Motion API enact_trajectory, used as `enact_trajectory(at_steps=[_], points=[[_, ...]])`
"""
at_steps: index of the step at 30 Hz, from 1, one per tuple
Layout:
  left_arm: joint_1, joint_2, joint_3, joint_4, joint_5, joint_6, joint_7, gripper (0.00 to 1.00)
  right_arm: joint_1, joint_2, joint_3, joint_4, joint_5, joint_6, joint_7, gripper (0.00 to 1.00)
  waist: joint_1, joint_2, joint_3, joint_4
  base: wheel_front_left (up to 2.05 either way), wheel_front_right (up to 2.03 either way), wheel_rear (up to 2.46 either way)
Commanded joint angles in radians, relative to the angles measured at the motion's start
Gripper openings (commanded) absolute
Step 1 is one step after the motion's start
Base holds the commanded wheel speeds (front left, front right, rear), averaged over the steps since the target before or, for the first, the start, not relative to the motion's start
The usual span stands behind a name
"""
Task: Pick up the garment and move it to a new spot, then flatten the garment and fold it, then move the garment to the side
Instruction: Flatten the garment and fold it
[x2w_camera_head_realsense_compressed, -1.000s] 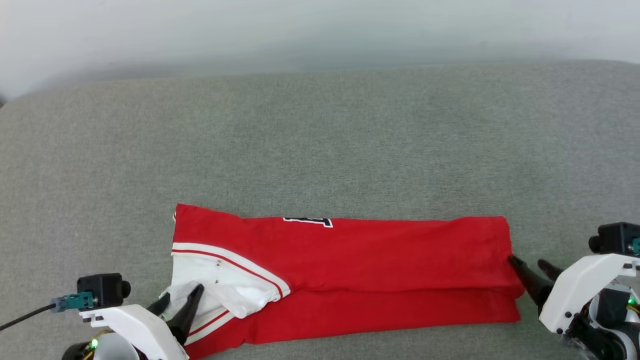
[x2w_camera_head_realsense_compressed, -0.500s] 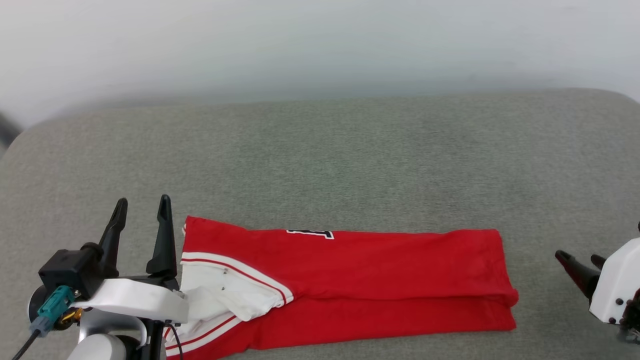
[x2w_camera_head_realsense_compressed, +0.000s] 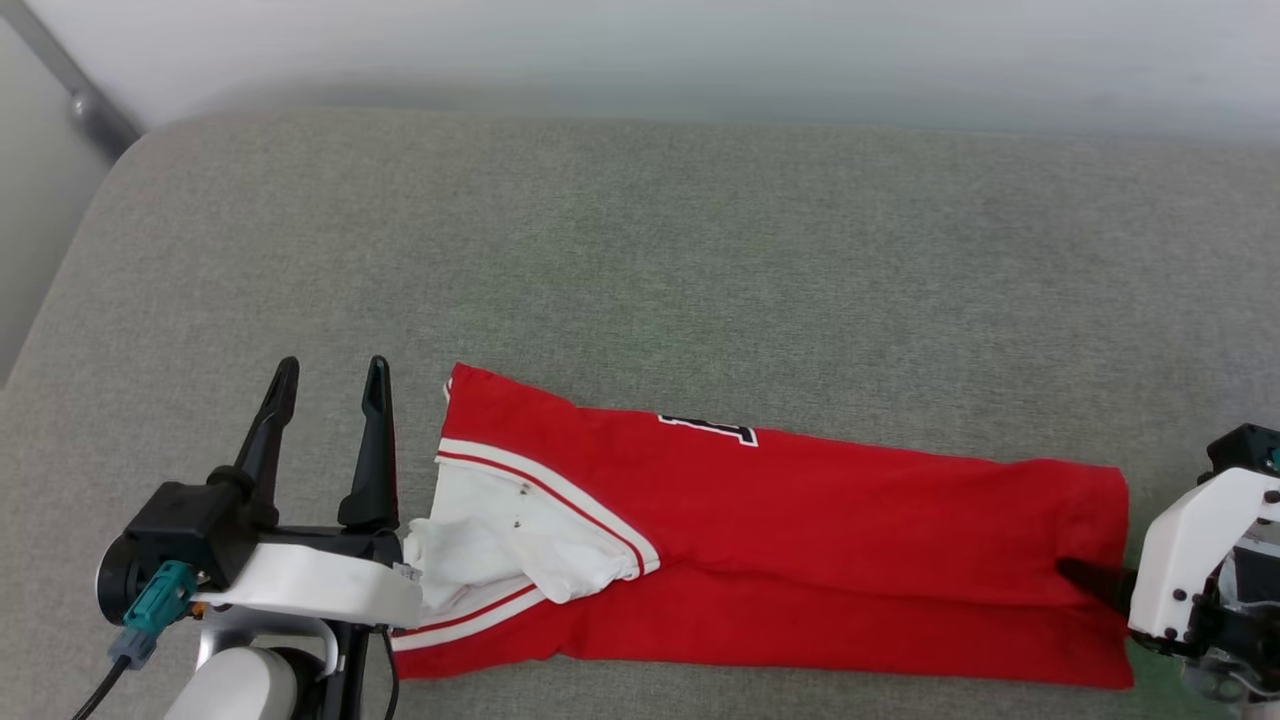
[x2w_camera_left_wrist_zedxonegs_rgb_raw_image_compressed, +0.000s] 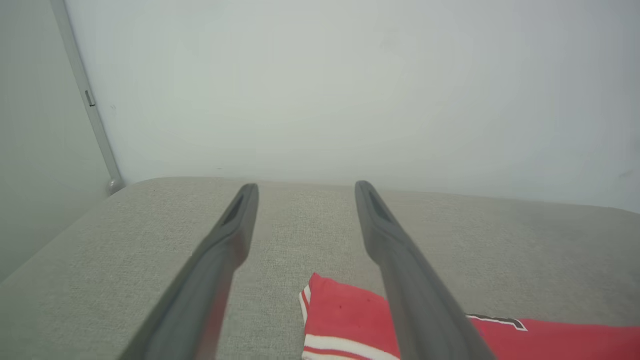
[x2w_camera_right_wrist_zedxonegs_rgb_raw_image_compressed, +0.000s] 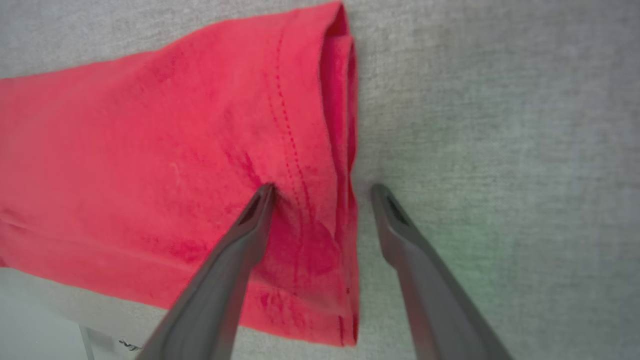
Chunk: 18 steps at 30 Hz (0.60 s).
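Note:
The red garment (x2w_camera_head_realsense_compressed: 800, 520) lies folded into a long strip on the grey cushion, its white sleeve (x2w_camera_head_realsense_compressed: 500, 540) with striped trim crumpled at the left end. A sliver of black print (x2w_camera_head_realsense_compressed: 710, 430) shows at the far fold. My left gripper (x2w_camera_head_realsense_compressed: 330, 370) is open and empty, raised just left of the garment's left end; in the left wrist view the garment (x2w_camera_left_wrist_zedxonegs_rgb_raw_image_compressed: 345, 315) lies below the right finger of the gripper (x2w_camera_left_wrist_zedxonegs_rgb_raw_image_compressed: 306, 186). My right gripper (x2w_camera_right_wrist_zedxonegs_rgb_raw_image_compressed: 322, 190) is open and straddles the garment's right hem (x2w_camera_right_wrist_zedxonegs_rgb_raw_image_compressed: 300, 150): one finger rests on red fabric, the other on the cushion.
The grey upholstered cushion (x2w_camera_head_realsense_compressed: 640, 250) stretches wide behind and beside the garment, ending at a pale wall (x2w_camera_head_realsense_compressed: 640, 40). A grey metal bar (x2w_camera_head_realsense_compressed: 80, 100) runs down the wall at the far left corner. The cushion's left edge (x2w_camera_head_realsense_compressed: 60, 300) curves down near my left arm.
The head camera has shifted. My left gripper rose off the white sleeve and stays up beside it. My right gripper pulled away to the right, then came back onto the hem.

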Motion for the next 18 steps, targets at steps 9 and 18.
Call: enact_trajectory(at_steps=[9, 18], points=[[-0.011, 0.004, -0.007, 0.010, 0.005, -0.001, -0.002, 1.00, -0.020, 0.014, 0.058, 0.071, 0.039, 0.000, 0.007, 0.00, 0.0001, -0.0001, 0.014, 0.002, 0.00, 0.00, 0.00], [0.026, 0.031, -0.013, 0.028, 0.016, 0.018, 0.027, 1.00, -0.062, -0.058, 0.146, -0.007, 0.083, 0.000, -0.015, 0.00, 0.0001, -0.0001, -0.046, -0.058, 0.00, 0.00, 0.00]])
